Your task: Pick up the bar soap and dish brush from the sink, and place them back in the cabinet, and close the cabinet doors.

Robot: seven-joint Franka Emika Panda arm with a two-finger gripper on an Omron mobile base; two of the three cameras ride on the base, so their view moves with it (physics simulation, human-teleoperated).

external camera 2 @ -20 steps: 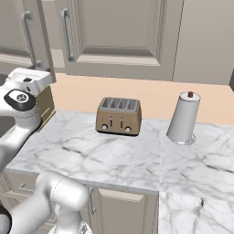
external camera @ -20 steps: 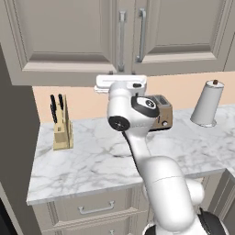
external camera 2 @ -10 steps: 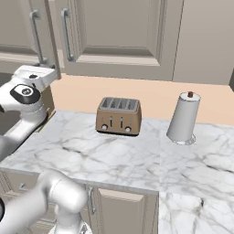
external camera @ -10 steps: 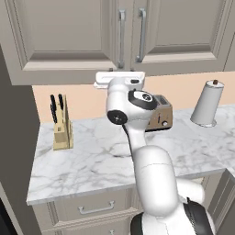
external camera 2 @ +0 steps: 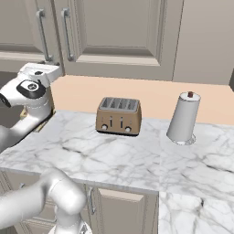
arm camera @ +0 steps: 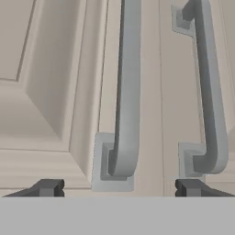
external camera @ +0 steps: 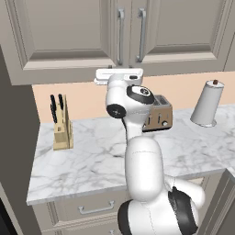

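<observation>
Greige doors [external camera: 69, 32] are sitting almost shut across the top of the frame, silver handles [arm camera: 126, 87] side by side at centre. The gripper [arm camera: 118, 187] is hovering just under them, fingers spread wide, holding nothing. If it is closing off-centre, a fingertip could be catching both handles, or slipping off the left one.

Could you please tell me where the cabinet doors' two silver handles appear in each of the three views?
Left base view: the handles hang at top centre, just above the gripper.
Right base view: they are at top left, above the arm.
Hand view: their lower ends stand close ahead of the gripper.
Shared landmark: the cabinet doors.
</observation>
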